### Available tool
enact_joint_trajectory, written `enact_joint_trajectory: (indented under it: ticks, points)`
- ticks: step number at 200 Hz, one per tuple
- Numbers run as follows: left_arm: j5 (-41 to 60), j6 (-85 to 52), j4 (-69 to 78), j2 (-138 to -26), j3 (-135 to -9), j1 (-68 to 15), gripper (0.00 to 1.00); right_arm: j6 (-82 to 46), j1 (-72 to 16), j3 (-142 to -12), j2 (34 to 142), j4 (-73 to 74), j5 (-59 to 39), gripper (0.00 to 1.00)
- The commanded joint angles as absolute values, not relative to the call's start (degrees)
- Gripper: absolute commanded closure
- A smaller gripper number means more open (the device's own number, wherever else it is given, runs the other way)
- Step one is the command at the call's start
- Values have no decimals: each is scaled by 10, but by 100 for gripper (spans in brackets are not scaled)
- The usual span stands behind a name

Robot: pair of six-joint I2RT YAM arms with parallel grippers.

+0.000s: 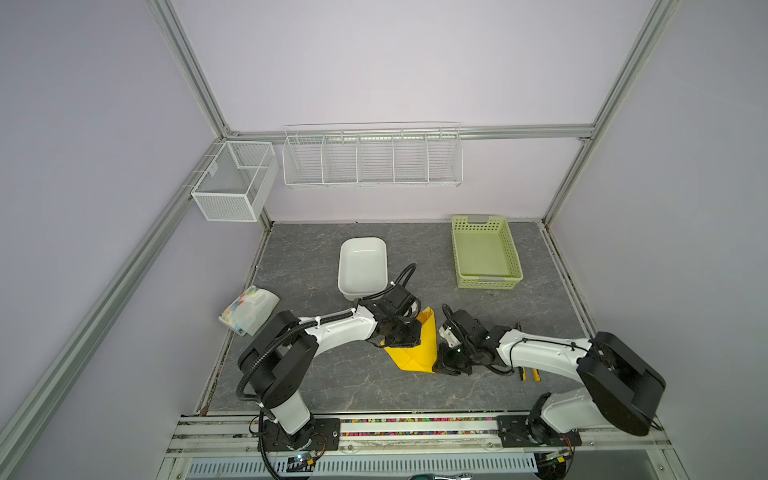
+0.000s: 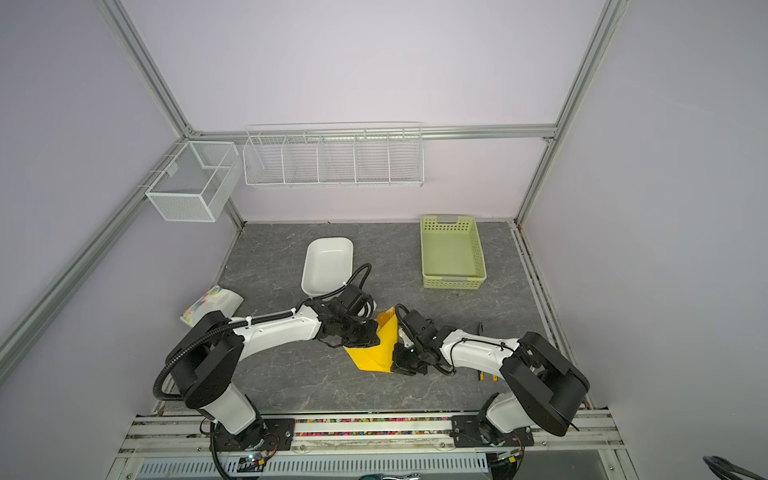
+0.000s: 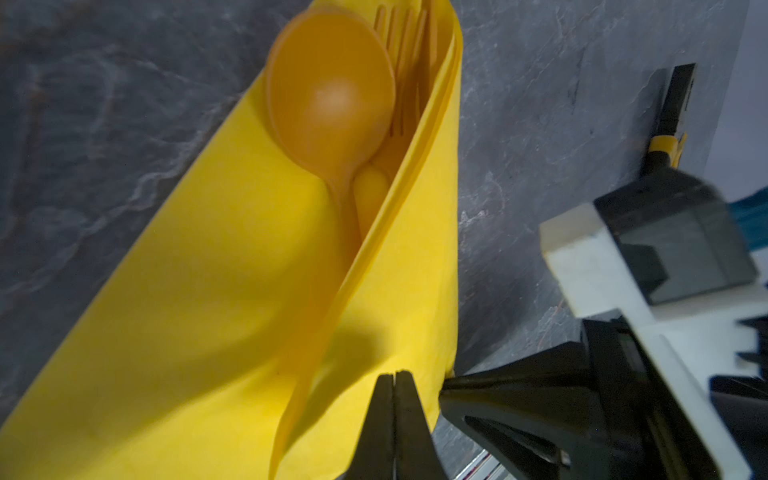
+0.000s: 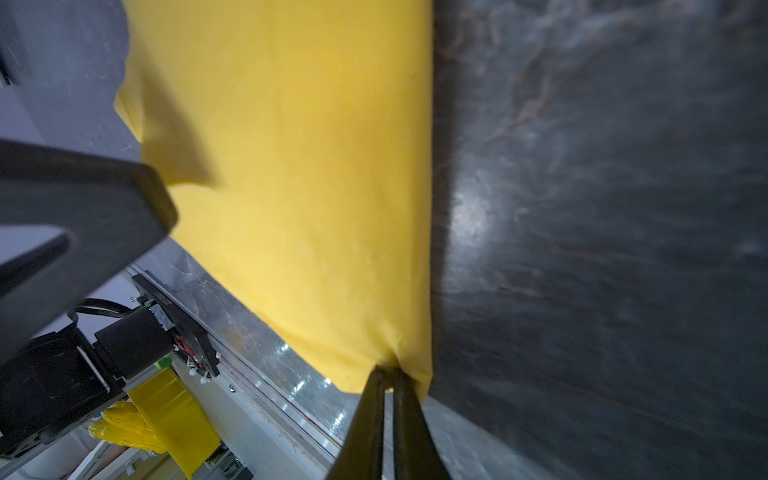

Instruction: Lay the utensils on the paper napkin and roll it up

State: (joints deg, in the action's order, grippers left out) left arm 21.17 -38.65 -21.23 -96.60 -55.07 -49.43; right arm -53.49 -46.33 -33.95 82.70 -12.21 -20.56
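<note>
Mid-roll near the front edge of the grey tabletop (image 1: pixel 332 386), about midway between its side edges. Already done, by the look of it: laying the orange spoon (image 3: pixel 332 95) and fork (image 3: pixel 405 62) on the yellow paper napkin (image 1: pixel 417 353) and folding one side up over them. Left to do, at a guess: turning this loose wrap into a tight roll.

Shows the right gripper (image 4: pixel 386 370) pinched shut on a puckered corner of the napkin. Shows the left gripper (image 3: pixel 394 376) closed tip to tip against the paper; cannot tell if gripping any of it.

Reveals the utensils (image 2: pixel 381 319) plainly only from the left wrist, nested in the fold; barely an orange sliver of them in a top view. Gives plain yellow paper and dark stone but no utensils from the right wrist. Takes in the yellow-and-black pliers (image 1: pixel 528 375) toward the front right corner, well apart from the napkin.
</note>
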Motion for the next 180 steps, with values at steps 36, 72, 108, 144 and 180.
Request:
enact_joint_trajectory:
  ticks: [36, 72, 108, 144, 180]
  points:
    - [211, -387, -203, -1001, -522, -497, 100, -531, -466, -326, 839, -144, -187, 88]
    - [203, -385, -200, -1014, -505, -497, 100, -530, -466, -327, 831, -152, -185, 88]
    - [199, -381, -204, -1020, -503, -497, 100, -516, -465, -341, 789, -187, -163, 85]
    - [162, -360, -246, -1017, -517, -497, 100, -499, -460, -358, 757, -229, -153, 85]
    - [162, -357, -248, -1016, -520, -497, 100, -495, -460, -353, 772, -206, -173, 91]
